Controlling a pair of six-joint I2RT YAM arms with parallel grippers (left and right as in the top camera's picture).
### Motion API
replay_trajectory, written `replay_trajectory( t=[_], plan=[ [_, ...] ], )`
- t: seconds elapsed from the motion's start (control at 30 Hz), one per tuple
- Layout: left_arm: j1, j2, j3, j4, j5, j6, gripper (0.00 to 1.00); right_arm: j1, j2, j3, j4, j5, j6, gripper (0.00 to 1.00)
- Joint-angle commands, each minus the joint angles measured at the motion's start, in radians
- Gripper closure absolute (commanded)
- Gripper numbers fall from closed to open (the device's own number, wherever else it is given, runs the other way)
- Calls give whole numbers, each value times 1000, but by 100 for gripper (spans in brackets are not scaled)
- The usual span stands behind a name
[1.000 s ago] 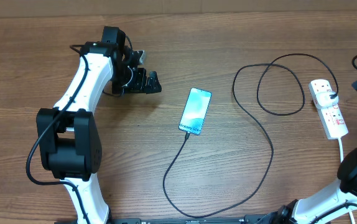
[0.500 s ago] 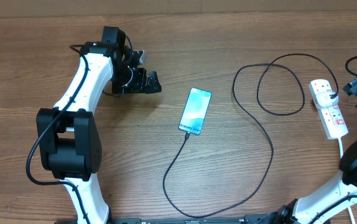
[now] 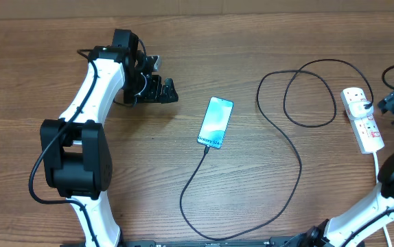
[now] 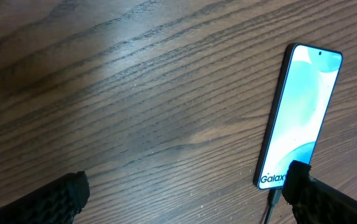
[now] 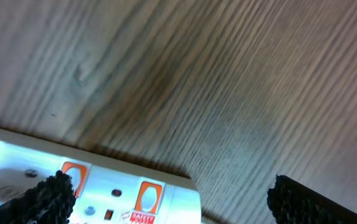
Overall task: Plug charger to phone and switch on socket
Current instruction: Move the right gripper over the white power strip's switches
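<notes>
The phone lies face up mid-table with its light-blue screen lit; it also shows in the left wrist view. The black charger cable loops from the plug in the socket round to the phone, and its connector tip sits at the phone's lower end. The white socket lies at the right, and its red-marked switches show in the right wrist view. My left gripper is open and empty, left of the phone. My right gripper is open just right of the socket, over its end.
The socket's white cord runs from its near end toward the front edge on the right. The cable's loops lie between the phone and the socket. Bare wood lies between my left gripper and the phone.
My right gripper has moved in from the right edge toward the socket and slightly nearer the front. The left arm, phone and cable have not moved.
</notes>
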Motion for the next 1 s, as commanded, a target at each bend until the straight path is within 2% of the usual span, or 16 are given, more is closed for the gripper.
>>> replay_trajectory(
  t=[0.0,0.97],
  plan=[
    [2,-29,11,1,-3,-13,0,-2,36,-2,3,-24,-1,0],
    [2,-29,11,1,-3,-13,1,-27,70,-71,93,-193,-84,0]
  ],
)
